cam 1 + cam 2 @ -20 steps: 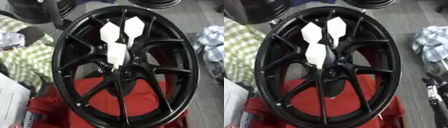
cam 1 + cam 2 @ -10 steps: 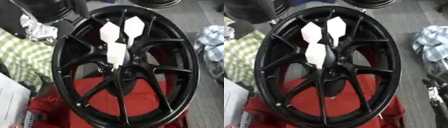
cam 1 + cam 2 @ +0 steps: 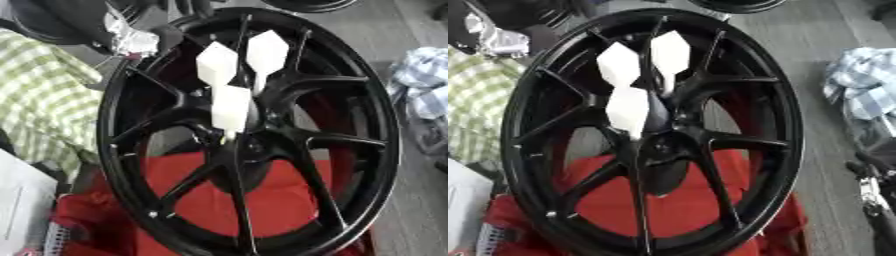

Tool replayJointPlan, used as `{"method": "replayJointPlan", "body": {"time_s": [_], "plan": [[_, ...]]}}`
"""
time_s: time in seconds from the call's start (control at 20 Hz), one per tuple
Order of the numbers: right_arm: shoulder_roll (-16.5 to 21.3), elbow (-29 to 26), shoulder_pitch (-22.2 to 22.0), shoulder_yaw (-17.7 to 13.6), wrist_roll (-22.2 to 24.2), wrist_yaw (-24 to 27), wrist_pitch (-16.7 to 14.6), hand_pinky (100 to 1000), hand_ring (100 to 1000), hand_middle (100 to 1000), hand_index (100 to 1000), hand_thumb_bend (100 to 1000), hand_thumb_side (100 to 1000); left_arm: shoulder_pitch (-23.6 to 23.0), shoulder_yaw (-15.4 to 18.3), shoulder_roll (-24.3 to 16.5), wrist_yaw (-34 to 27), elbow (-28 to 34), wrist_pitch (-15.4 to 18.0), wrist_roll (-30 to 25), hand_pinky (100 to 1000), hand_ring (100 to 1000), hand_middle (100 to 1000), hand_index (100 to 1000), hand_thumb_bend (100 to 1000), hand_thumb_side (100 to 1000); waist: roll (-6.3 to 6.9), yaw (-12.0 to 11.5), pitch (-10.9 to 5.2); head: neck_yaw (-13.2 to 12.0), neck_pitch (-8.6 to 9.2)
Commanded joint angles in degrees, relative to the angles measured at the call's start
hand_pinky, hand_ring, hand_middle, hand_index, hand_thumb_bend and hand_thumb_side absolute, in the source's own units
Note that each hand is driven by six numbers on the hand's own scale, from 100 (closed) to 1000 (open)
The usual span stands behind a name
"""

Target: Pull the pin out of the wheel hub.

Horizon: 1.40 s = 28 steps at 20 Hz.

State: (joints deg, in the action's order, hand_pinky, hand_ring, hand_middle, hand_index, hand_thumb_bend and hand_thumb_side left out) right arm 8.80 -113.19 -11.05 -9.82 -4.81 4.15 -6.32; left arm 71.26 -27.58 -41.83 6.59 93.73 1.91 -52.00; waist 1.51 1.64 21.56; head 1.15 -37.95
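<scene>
The black wheel [image 3: 350, 150] stands tilted on a red cloth [image 3: 210, 200], its upper rim edge just beside our left hand [image 3: 129, 36]. The hand sits by a checked cloth [image 3: 44, 100] and holds nothing that we can see; how far open, we cannot tell. Down-right of the hand, past open spoke gaps, three white pins [image 3: 231, 107] stand in the hub [image 3: 249, 145].

A black wheel hub [image 3: 254, 140] with thin spokes stands tilted on a red cloth [image 3: 219, 200]. Three white pins [image 3: 232, 107] project from the hub centre, two above and one below. A left arm [image 3: 79, 20] shows above-left of the hub. A green checked cloth [image 3: 44, 100] lies left of the hub.
</scene>
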Motion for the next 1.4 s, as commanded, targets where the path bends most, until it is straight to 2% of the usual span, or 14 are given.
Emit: {"method": "replayJointPlan", "body": {"time_s": [0.05, 0.2, 0.3, 0.4, 0.5, 0.7, 1.05, 1.4], "plan": [[0.01, -1.40, 0.32, 0.20, -0.19, -0.44, 0.54, 1000, 834, 841, 809, 100, 623, 1.60, -0.22, 0.38, 0.88, -1.95, 0.95, 0.03, 782, 836, 822, 910, 100, 604, -0.05, 0.25, -0.59, -0.47, 1.27], [-0.23, -1.40, 0.57, 0.35, -0.43, -0.62, 1.00, 1000, 833, 840, 808, 100, 630, 1.81, -1.30, 0.98, 0.00, -3.30, 1.81, 0.03, 807, 862, 836, 932, 123, 692, 0.00, 0.48, -0.19, -0.72, 1.49], [-0.34, -1.40, 0.72, 0.52, -0.50, -0.78, 1.24, 1000, 832, 839, 807, 100, 644, 1.95, -1.94, 1.28, -1.47, -3.90, 2.67, 0.03, 813, 864, 823, 924, 223, 761, 0.07, 0.62, 0.02, -0.84, 1.61], [-0.44, -1.40, 0.89, 0.74, -0.49, -0.96, 1.61, 1000, 832, 839, 807, 100, 657, 2.38, -1.56, 1.46, -2.97, -4.72, 3.35, 0.03, 814, 863, 802, 909, 276, 767, 0.21, 0.69, 0.18, -1.03, 1.61], [-0.62, -1.40, 1.06, 0.94, -0.56, -1.16, 2.25, 1000, 830, 838, 806, 100, 684, 2.89, -0.64, 1.74, -3.85, -5.91, 3.87, 0.03, 811, 862, 798, 908, 291, 784, 0.39, 0.74, 0.37, -1.13, 1.57], [-0.96, -1.40, 1.36, 1.22, -0.91, -1.53, 3.20, 1000, 828, 836, 805, 100, 695, 3.56, 0.59, 2.46, -3.90, -8.22, 4.63, 0.03, 814, 865, 805, 914, 292, 750, 0.61, 1.01, 0.68, -1.23, 1.63], [-1.13, -1.40, 1.67, 1.49, -0.88, -1.78, 3.23, 1000, 825, 833, 803, 100, 707, 3.79, -0.94, 3.92, -1.59, -9.69, 6.88, 0.03, 825, 878, 820, 913, 298, 640, 0.52, 1.38, 1.23, -1.58, 1.75], [-1.58, -1.40, 2.27, 1.63, -1.35, -1.85, 4.06, 1000, 821, 829, 801, 100, 733, 3.24, -2.99, 4.36, 0.27, -10.08, 8.83, 0.03, 826, 884, 821, 913, 323, 637, 0.48, 1.34, 1.92, -1.78, 1.72]]}}
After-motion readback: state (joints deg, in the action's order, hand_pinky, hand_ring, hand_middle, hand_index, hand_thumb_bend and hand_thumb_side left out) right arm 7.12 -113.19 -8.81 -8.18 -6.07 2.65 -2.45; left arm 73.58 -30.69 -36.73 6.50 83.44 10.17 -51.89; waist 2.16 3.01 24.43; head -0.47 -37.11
